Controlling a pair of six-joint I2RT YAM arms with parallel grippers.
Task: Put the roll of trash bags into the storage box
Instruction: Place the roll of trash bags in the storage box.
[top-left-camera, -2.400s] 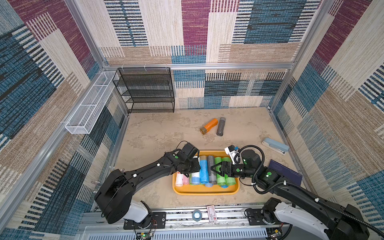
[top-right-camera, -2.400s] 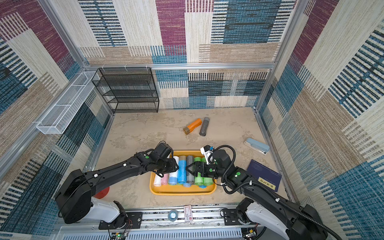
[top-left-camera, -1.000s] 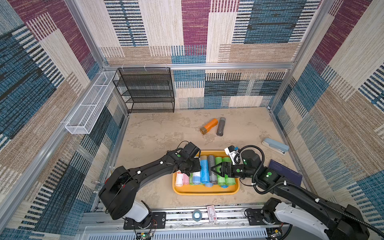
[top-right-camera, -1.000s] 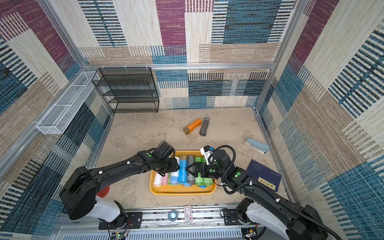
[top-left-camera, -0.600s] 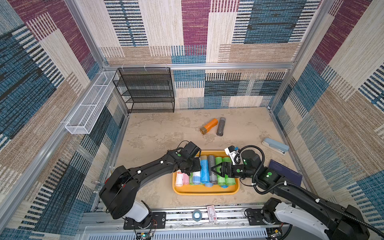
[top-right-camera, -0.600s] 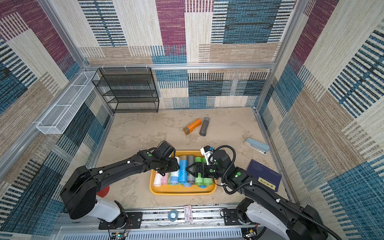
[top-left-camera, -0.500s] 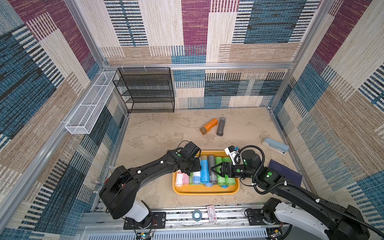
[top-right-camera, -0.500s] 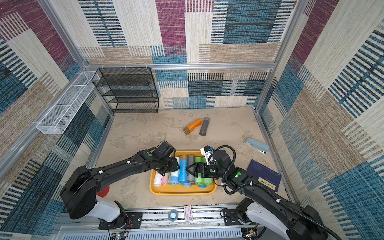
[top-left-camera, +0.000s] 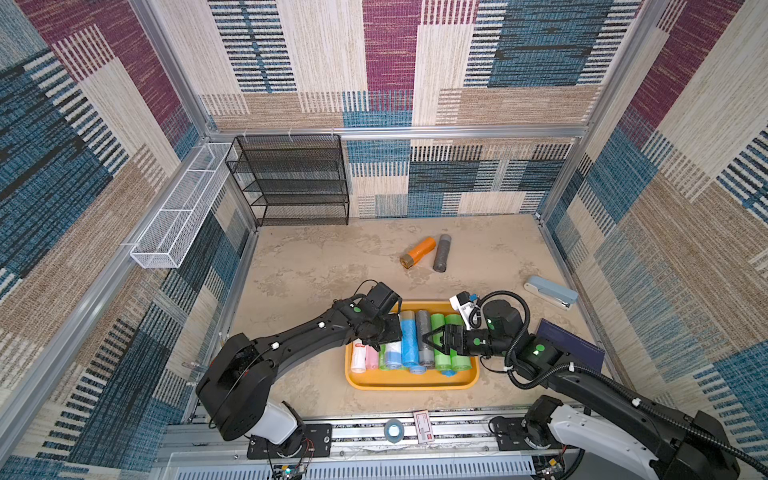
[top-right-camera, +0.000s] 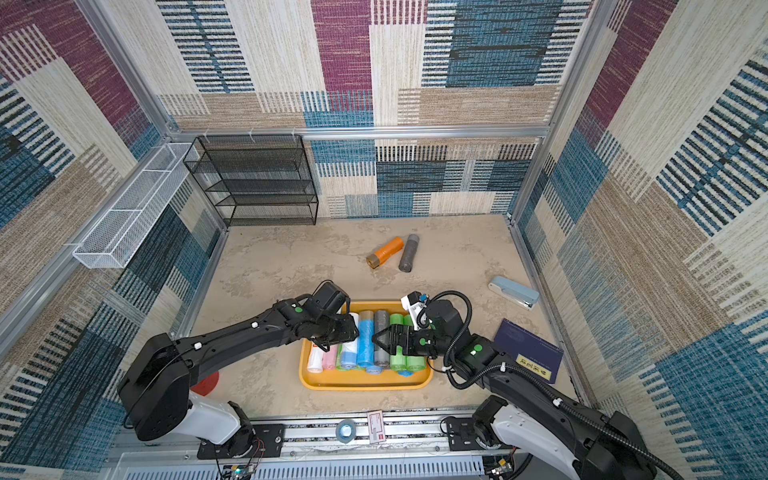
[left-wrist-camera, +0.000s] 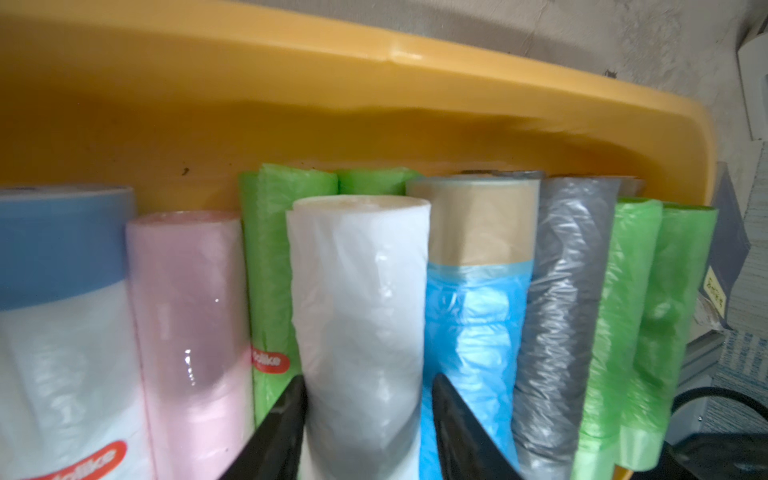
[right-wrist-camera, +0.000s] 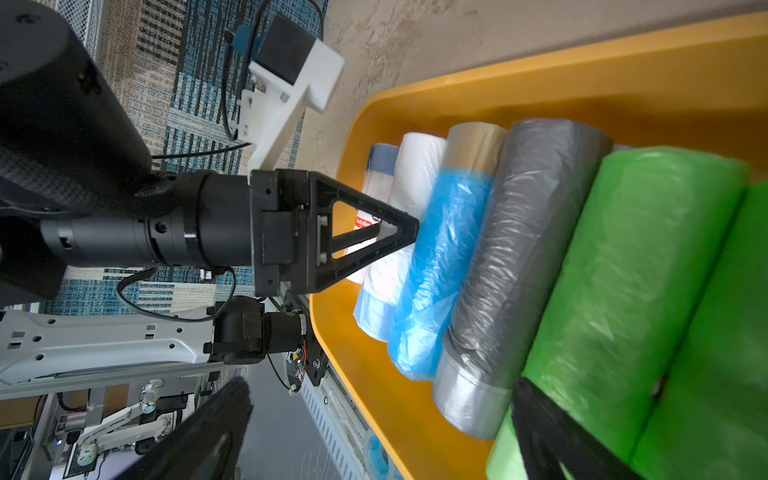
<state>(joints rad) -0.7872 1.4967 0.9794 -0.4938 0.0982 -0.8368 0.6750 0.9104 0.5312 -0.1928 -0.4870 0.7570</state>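
The storage box (top-left-camera: 411, 382) (top-right-camera: 361, 382) is a shallow yellow-orange tray near the front edge, holding several rolls side by side. My left gripper (top-left-camera: 390, 334) (top-right-camera: 347, 332) (left-wrist-camera: 368, 378) is over its left part, part open around a white roll of trash bags (left-wrist-camera: 357, 282) (right-wrist-camera: 415, 174). That roll lies among the others, between a green roll (left-wrist-camera: 187, 291) and a blue roll (left-wrist-camera: 473, 316). My right gripper (top-left-camera: 424, 338) (top-right-camera: 376, 338) (right-wrist-camera: 380, 436) hovers wide open over the grey roll (right-wrist-camera: 519, 257) and green rolls (right-wrist-camera: 631, 291), holding nothing.
An orange roll (top-left-camera: 417, 252) and a grey roll (top-left-camera: 442, 252) lie on the table behind the tray. A stapler (top-left-camera: 550, 292) and a dark blue booklet (top-left-camera: 569, 345) are at the right. A black mesh rack (top-left-camera: 291, 178) and white wire basket (top-left-camera: 183, 208) stand back left.
The left arm's base and elbow have shifted slightly since the earliest frame. Both grippers have stayed in place over the tray.
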